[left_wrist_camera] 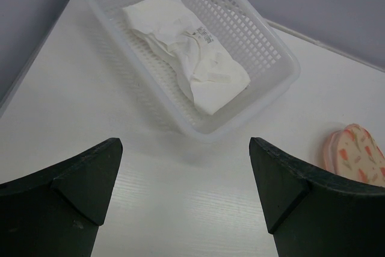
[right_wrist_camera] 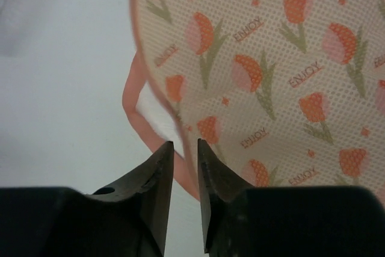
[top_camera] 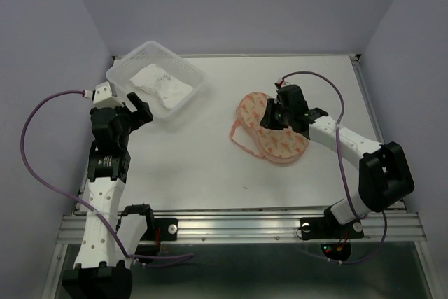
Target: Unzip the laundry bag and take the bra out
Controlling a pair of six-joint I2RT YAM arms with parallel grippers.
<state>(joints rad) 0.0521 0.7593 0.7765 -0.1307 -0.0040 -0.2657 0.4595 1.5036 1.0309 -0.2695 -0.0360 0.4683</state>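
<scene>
The peach-pink laundry bag (top_camera: pixel 283 143) with orange tulip motifs lies flat on the table right of centre, its thin pink loop (top_camera: pixel 240 139) trailing to the left. My right gripper (top_camera: pixel 271 114) sits over the bag's waist. In the right wrist view the bag (right_wrist_camera: pixel 271 58) fills the right part of the frame, and the gripper (right_wrist_camera: pixel 185 142) is nearly shut with the pink zipper rim running between its tips. A white fabric garment, which looks like the bra (top_camera: pixel 162 85), lies in a white mesh basket (top_camera: pixel 133 61). My left gripper (top_camera: pixel 143 111) is open and empty, just in front of the basket.
The left wrist view shows the basket (left_wrist_camera: pixel 283 76) with the white garment (left_wrist_camera: pixel 192 58) inside, bare table between the left gripper's (left_wrist_camera: pixel 185 148) tips, and the bag's end (left_wrist_camera: pixel 355 151) at the right edge. Grey walls close in the table.
</scene>
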